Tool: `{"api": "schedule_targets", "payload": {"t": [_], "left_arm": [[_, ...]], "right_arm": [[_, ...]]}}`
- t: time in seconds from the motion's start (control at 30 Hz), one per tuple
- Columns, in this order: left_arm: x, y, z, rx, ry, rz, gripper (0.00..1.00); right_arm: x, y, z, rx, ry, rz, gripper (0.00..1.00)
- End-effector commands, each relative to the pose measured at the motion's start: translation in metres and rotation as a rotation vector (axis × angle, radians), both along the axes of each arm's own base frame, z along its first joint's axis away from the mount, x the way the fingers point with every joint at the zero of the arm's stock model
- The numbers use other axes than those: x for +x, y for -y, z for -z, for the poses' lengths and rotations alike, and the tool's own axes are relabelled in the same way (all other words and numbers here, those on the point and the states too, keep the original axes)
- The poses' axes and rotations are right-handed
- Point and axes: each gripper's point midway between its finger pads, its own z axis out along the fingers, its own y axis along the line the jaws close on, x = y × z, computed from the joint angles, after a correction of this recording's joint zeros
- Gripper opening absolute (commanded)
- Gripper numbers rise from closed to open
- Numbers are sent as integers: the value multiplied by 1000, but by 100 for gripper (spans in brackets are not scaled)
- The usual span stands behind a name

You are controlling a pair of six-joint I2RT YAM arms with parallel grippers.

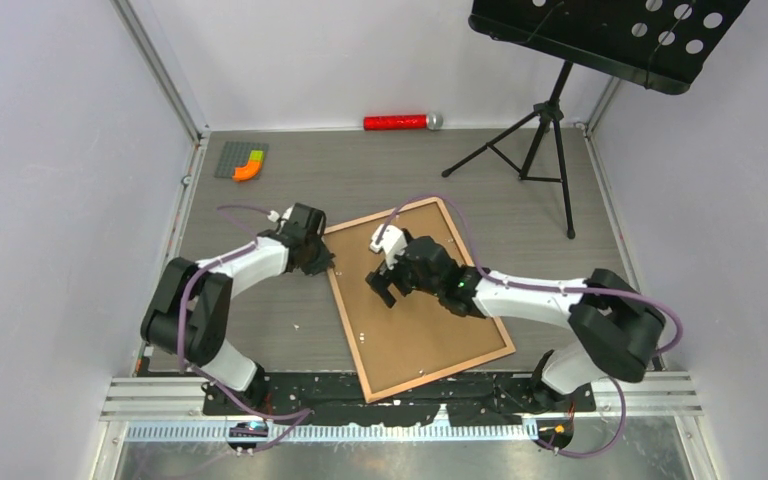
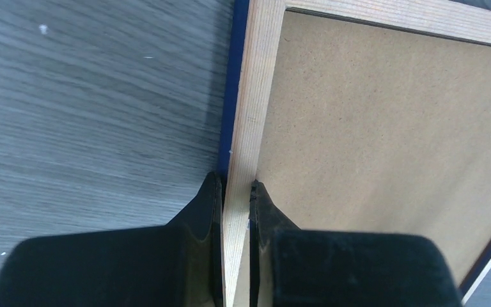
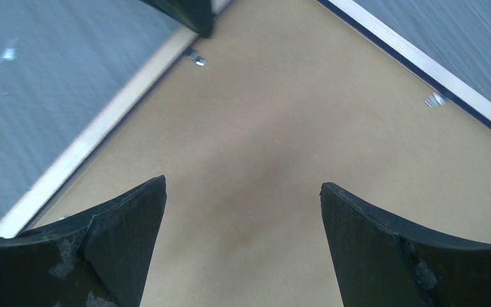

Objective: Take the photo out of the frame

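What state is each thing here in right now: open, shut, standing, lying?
frame, lying face down.
backing board, seated in the frame.
left fingers, shut on the frame's rail.
right fingers, wide open above the backing board.
music stand, upright.
red tube, lying on its side.

The top camera looks steeply down from high behind the 2 arm bases, far enough back to take in the whole table (image 1: pixel 260 330). The left wrist camera sits just behind the left gripper (image 2: pixel 235 185) and looks along its fingers, very close to the frame (image 2: pixel 256 96) rail between them. The right wrist camera looks past the right gripper (image 3: pixel 243 185), close above the backing board (image 3: pixel 281 128). All 3 views share that board and the rail.
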Motion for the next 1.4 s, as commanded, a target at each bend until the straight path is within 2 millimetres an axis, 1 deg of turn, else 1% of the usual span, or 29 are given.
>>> {"api": "schedule_targets", "payload": {"t": [0.0, 0.03, 0.07, 0.1, 0.13, 0.2, 0.3, 0.33, 0.37, 0.4, 0.47, 0.53, 0.57, 0.6, 0.63, 0.7, 0.77, 0.83, 0.87, 0.9, 1.0, 1.07, 1.1, 1.13, 1.17, 1.2, 1.23, 1.33, 1.37], "left_arm": [[-81, -7, 35, -22, -262, -54, 0], [-78, -6, 32, -21, -249, -39, 0], [-75, -6, 28, -19, -227, -25, 4], [-70, -5, 22, -17, -201, -11, 12], [-66, -6, 14, -10, -175, -6, 24], [-57, -11, -4, 17, -120, -5, 39], [-55, -23, -31, 65, -74, -17, 41], [-58, -27, -38, 74, -62, -18, 41], [-61, -30, -42, 81, -57, -23, 40], [-64, -34, -45, 87, -50, -30, 40], [-67, -42, -48, 109, -26, -42, 50], [-59, -46, -55, 125, 14, -48, 60], [-53, -46, -58, 124, 24, -50, 61], [-45, -46, -62, 121, 43, -46, 62], [-33, -44, -67, 115, 70, -46, 62], [-16, -39, -72, 102, 93, -36, 64], [0, -31, -72, 74, 95, -26, 65], [12, -22, -68, 53, 86, -15, 64], [17, -18, -65, 46, 77, -10, 63], [20, -16, -60, 47, 54, -10, 61], [23, -14, -43, 69, -12, -14, 58], [22, -16, -31, 91, -50, -18, 55], [21, -19, -26, 107, -67, -22, 54], [19, -21, -22, 124, -84, -25, 53], [16, -24, -17, 139, -101, -28, 52], [14, -25, -13, 145, -113, -35, 50], [13, -25, -9, 146, -125, -38, 47], [13, -21, -2, 131, -151, -34, 36], [12, -21, 0, 134, -162, -34, 32]], "right_arm": [[-13, -60, -29, 83, 76, -345, 96], [-14, -69, -27, 87, 66, -387, 96], [-13, -74, -25, 78, 73, -411, 97], [-10, -82, -24, 75, 64, -432, 98], [-5, -85, -22, 70, 61, -438, 99], [4, -93, -20, 67, 47, -461, 100], [18, -98, -14, 70, 25, -491, 97], [18, -99, -14, 79, 21, -514, 97], [25, -99, -15, 84, 17, -512, 96], [23, -102, -17, 91, 10, -536, 96], [24, -106, -20, 79, 5, -579, 94], [29, -109, -20, 63, 11, -577, 93], [33, -109, -20, 55, 28, -574, 93], [34, -108, -14, 36, 27, -570, 93], [36, -108, -12, 13, 48, -589, 92], [34, -106, -1, -28, 36, -622, 90], [37, -109, 5, -34, -2, -608, 88], [46, -113, 5, -10, -39, -532, 88], [57, -115, 4, -1, -30, -470, 88], [64, -114, 5, 16, -61, -386, 88], [78, -114, 6, 57, -80, -268, 90], [84, -109, 8, 68, -84, -197, 92], [88, -104, 3, 72, -73, -149, 93], [88, -98, 6, 70, -80, -123, 94], [91, -92, 1, 73, -67, -90, 95], [89, -88, 4, 74, -75, -74, 95], [85, -87, 4, 75, -80, -87, 95], [69, -95, 10, 49, -97, -188, 94], [71, -94, 16, 22, -117, -175, 94]]}}
